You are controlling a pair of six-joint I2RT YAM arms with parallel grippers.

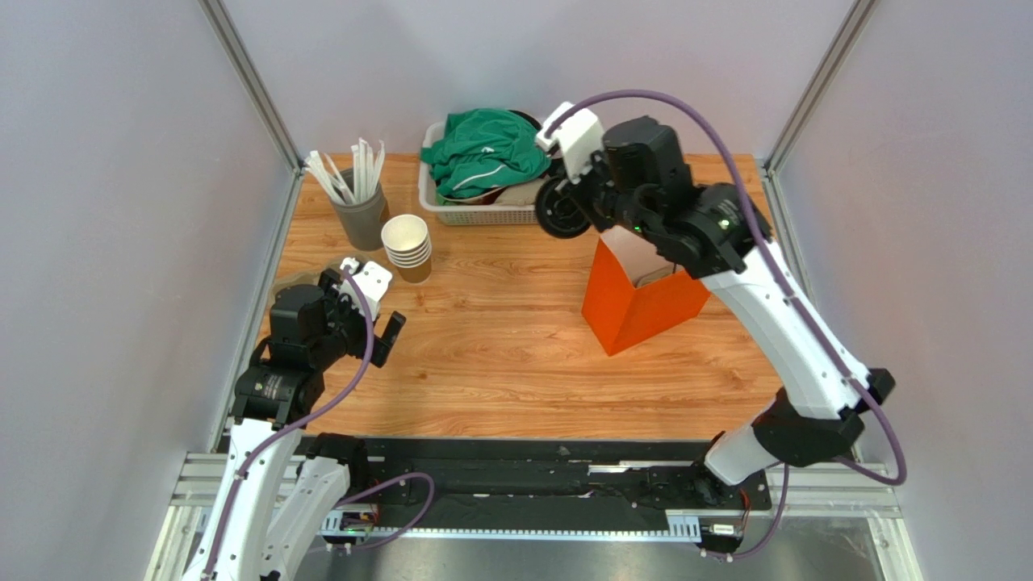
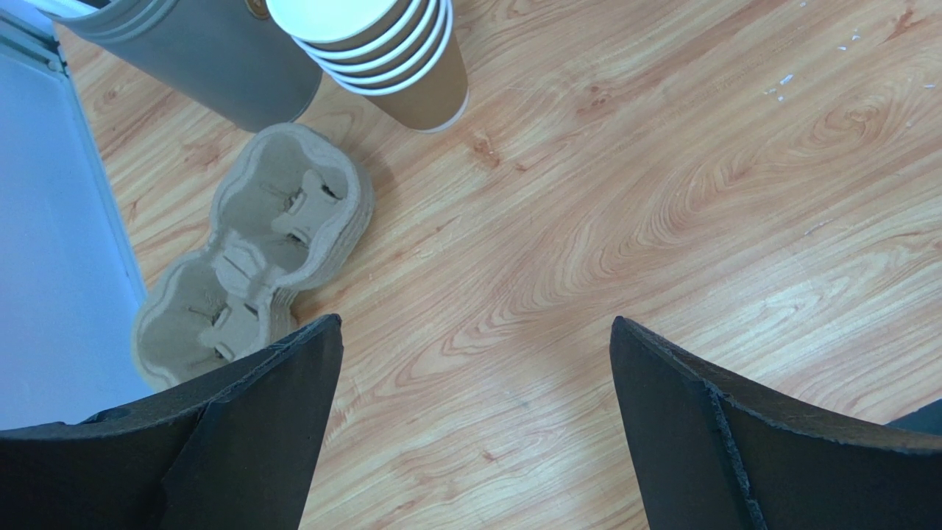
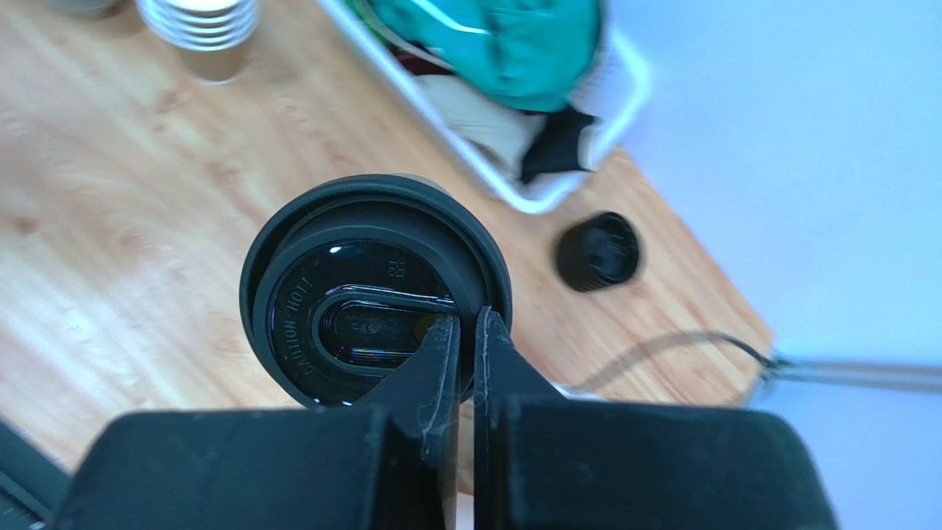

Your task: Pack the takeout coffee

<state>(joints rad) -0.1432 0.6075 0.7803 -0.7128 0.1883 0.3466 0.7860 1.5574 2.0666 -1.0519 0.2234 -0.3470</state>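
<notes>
The takeout coffee [image 3: 376,293] shows mainly as its round black lid; the brown cup below is almost hidden. My right gripper [image 3: 467,320] is shut on the lid's rim and holds the cup in the air. In the top view the coffee [image 1: 561,208] hangs tilted at my right gripper [image 1: 575,200], just left of and above the open orange paper bag [image 1: 640,297]. My left gripper [image 2: 475,364] is open and empty above bare wood; in the top view it [image 1: 376,321] sits at the table's left side.
A stack of lidless tan cups [image 1: 407,246] and a grey holder of white sticks [image 1: 358,200] stand at the back left. A white basket with green cloth [image 1: 483,164] sits at the back. A pulp cup carrier [image 2: 260,254] lies by the left wall. A black lid stack [image 3: 598,251] sits beside the basket.
</notes>
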